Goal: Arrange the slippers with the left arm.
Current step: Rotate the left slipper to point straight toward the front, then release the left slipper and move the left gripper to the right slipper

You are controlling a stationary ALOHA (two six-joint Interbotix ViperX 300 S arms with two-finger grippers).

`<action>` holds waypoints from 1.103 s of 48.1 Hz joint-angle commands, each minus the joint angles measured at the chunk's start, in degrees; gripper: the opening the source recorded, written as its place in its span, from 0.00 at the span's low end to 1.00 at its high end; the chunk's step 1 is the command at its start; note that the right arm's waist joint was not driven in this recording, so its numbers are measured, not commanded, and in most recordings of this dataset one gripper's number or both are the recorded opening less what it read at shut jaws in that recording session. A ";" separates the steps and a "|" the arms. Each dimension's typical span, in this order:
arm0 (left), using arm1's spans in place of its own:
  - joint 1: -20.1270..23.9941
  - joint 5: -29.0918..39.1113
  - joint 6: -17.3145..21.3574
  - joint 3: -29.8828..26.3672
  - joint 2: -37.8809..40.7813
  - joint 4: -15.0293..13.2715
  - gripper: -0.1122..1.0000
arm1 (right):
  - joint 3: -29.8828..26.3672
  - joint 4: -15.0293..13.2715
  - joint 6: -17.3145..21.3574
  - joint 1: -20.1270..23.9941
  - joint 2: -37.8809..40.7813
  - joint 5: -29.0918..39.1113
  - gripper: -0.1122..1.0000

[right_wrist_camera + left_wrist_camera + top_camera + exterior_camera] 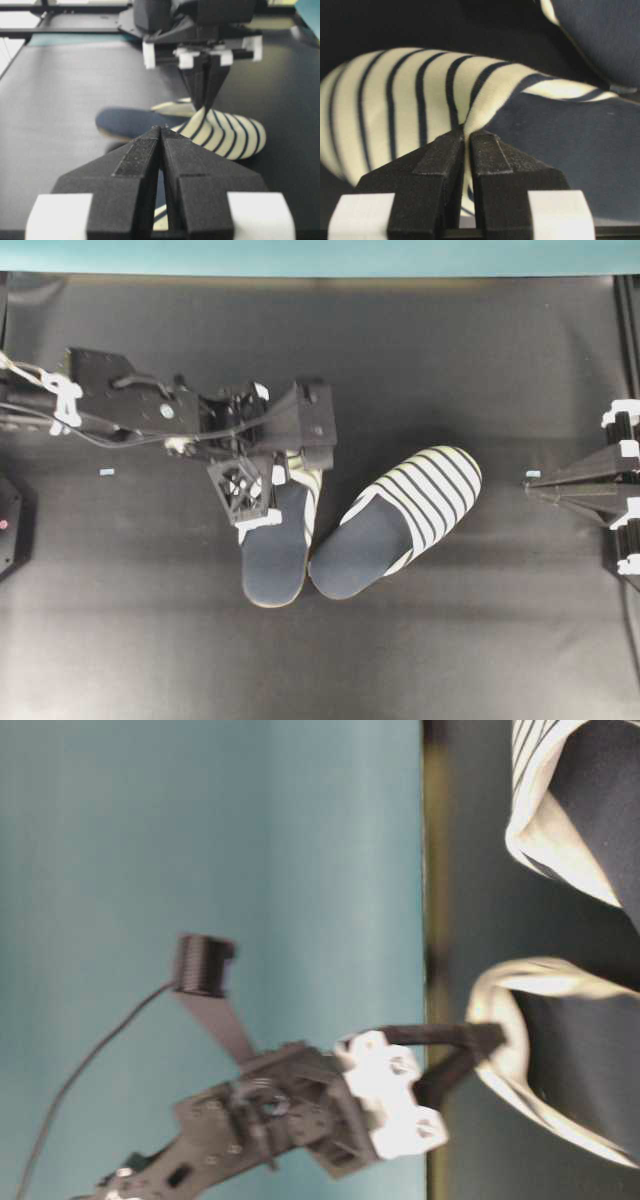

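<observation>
The left claw [466,150] is pinching the striped edge of the left slipper [275,560] between its closed fingers, with the left arm [150,410] reaching in from nine o'clock across the dark tabletop [450,640]. That slipper is lying near the middle of the overhead view, and the other slipper [400,520] is sitting just at its three o'clock, angled with its striped toe toward two o'clock and the heels almost touching. The right claw [161,150] is resting at three o'clock, well apart from the pair, fingers closed on nothing.
</observation>
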 commanded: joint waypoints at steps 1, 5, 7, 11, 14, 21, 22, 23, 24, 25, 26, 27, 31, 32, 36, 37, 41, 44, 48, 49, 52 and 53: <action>-0.44 -0.26 -0.44 -0.35 -0.09 0.09 0.11 | -0.26 0.18 0.44 0.00 0.26 -0.79 0.10; -0.70 -0.26 -0.70 -0.62 0.18 0.09 0.11 | -0.26 0.18 0.44 0.00 0.26 -0.79 0.10; -0.70 -0.44 -1.05 -0.70 0.18 0.09 0.11 | -0.26 0.09 0.44 0.00 0.35 -0.79 0.10; -0.70 -0.44 -1.49 -0.79 0.35 0.09 0.11 | -0.26 0.18 0.44 0.00 0.26 -0.79 0.10; -0.44 -0.18 -2.11 -0.79 0.35 0.09 0.11 | -0.18 0.18 0.44 0.00 0.35 -0.79 0.10; 0.53 -0.18 -4.22 -0.79 0.26 0.09 0.11 | -0.18 0.18 0.44 0.00 0.26 -0.88 0.10; 0.79 -0.18 -4.57 -0.79 0.26 0.09 0.11 | -0.18 0.09 0.44 0.00 0.26 -0.88 0.10; 0.97 -0.18 -4.83 -0.88 0.26 0.09 0.11 | -0.18 0.18 0.44 0.00 0.26 -0.88 0.10; 1.23 -0.18 -5.10 -0.79 0.26 0.09 0.11 | -0.18 0.18 0.44 0.00 0.26 -0.88 0.10; 1.41 -0.18 -5.19 -0.79 0.26 0.09 0.11 | -0.18 0.18 0.44 0.00 0.26 -0.88 0.10; 1.49 -0.26 -5.36 -0.79 0.18 0.09 0.11 | -0.18 0.18 0.44 0.00 0.26 -0.88 0.10; 1.58 -0.44 -5.54 -0.79 0.18 0.09 0.11 | -0.18 0.18 0.44 0.00 0.26 -0.88 0.10; 1.76 -0.62 -5.89 -0.88 0.26 0.09 0.11 | -0.18 0.18 0.44 0.00 0.26 -0.88 0.10; 1.67 -0.62 -5.89 -0.88 0.26 0.09 0.11 | -0.18 0.18 0.44 0.00 0.26 -0.88 0.10; 1.49 -0.35 -5.45 -0.88 0.26 0.09 0.12 | -0.09 0.18 0.53 0.00 0.35 -0.88 0.10; 1.49 -0.35 -5.27 -0.79 0.26 0.09 0.12 | -0.18 0.09 0.44 0.00 0.26 -0.97 0.10; 1.32 -0.26 -5.10 -0.62 0.26 0.09 0.14 | -0.18 0.18 0.44 0.00 0.26 -0.97 0.10; 0.70 -0.18 -4.75 -0.62 0.26 0.09 0.22 | -0.09 0.18 0.44 0.00 0.26 -0.97 0.10; 0.18 -0.35 -3.69 -0.62 0.26 0.09 0.42 | -0.09 0.18 0.44 0.00 0.26 -0.97 0.10; 0.00 -0.26 -3.34 -0.53 0.26 0.09 0.48 | -0.18 0.18 0.44 0.00 0.26 -0.97 0.10; -0.53 -0.18 -1.14 -0.35 0.09 0.09 0.65 | -0.18 0.18 0.44 0.00 0.26 -0.97 0.10; -0.70 -0.18 -0.35 -0.35 0.09 0.09 0.70 | -0.09 0.18 0.44 0.00 0.26 -1.05 0.10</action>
